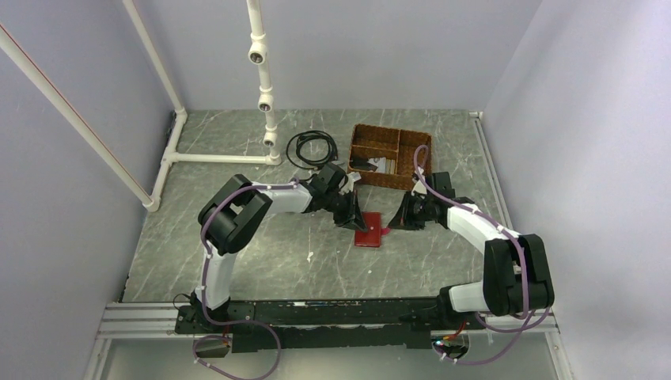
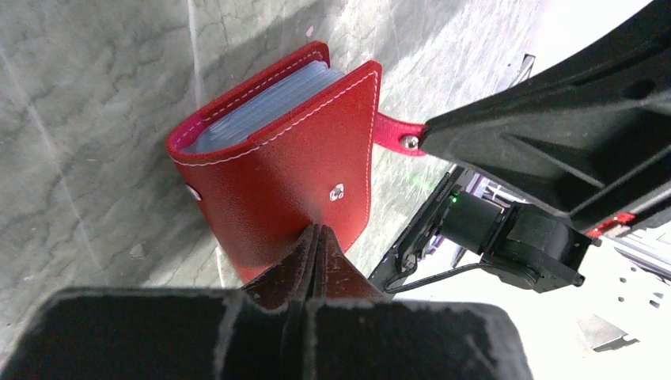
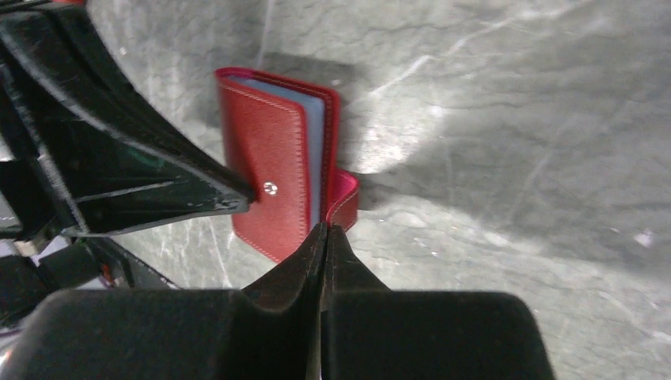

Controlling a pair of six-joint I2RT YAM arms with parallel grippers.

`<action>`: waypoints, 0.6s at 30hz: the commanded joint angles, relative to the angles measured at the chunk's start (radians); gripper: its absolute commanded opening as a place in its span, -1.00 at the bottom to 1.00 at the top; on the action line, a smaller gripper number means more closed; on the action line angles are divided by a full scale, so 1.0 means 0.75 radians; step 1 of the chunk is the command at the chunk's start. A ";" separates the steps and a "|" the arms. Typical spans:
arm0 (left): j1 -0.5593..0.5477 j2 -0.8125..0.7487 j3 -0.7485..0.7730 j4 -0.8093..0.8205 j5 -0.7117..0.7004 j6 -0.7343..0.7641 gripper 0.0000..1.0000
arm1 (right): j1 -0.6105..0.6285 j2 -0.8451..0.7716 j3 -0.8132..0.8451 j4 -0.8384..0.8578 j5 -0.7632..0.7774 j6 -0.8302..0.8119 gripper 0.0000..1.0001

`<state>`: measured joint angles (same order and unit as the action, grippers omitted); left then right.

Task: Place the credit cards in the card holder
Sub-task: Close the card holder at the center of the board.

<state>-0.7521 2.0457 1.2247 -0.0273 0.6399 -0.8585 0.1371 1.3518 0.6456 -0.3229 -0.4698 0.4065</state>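
Left fingers (image 2: 297,265) closed at card holder (image 2: 269,166) | right fingers (image 3: 297,273) closed too | grip unclear

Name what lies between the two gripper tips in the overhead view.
The red card holder lies there on the table, the left gripper and right gripper touching its opposite sides; the top view shows it.

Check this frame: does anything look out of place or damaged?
Nothing damaged. The card holder lies unsnapped, tab sticking out sideways, with the left claw and right claw shut at its edges. A black cable coils beside the basket.
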 commanded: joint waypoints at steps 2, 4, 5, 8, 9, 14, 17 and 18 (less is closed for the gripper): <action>-0.028 0.060 0.023 -0.061 -0.068 0.031 -1.00 | 0.043 -0.023 0.014 0.147 -0.168 0.024 -1.00; -0.031 0.060 0.015 -0.055 -0.074 0.027 -1.00 | 0.058 0.002 0.019 0.173 -0.203 0.037 -1.00; -0.030 0.060 0.014 -0.052 -0.077 0.026 -1.00 | 0.064 0.024 0.026 0.178 -0.213 0.040 -1.00; -0.032 0.066 0.016 -0.058 -0.079 0.027 -1.00 | 0.081 0.072 0.037 0.194 -0.222 0.049 -1.00; -0.034 0.068 0.019 -0.059 -0.079 0.028 -1.00 | 0.086 0.081 0.040 0.203 -0.223 0.054 -1.00; -0.037 0.062 0.017 -0.065 -0.084 0.029 -1.00 | 0.120 0.126 0.062 0.218 -0.211 0.063 -1.00; -0.038 0.063 0.019 -0.067 -0.080 0.031 -1.00 | 0.131 0.138 0.068 0.226 -0.192 0.073 -1.00; -0.039 0.063 0.018 -0.069 -0.080 0.033 -1.00 | 0.133 0.140 0.069 0.230 -0.187 0.078 -1.00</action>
<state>-0.7563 2.0533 1.2331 -0.0307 0.6399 -0.8593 0.2230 1.4487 0.6575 -0.2008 -0.6060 0.4492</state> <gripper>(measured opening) 0.010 0.008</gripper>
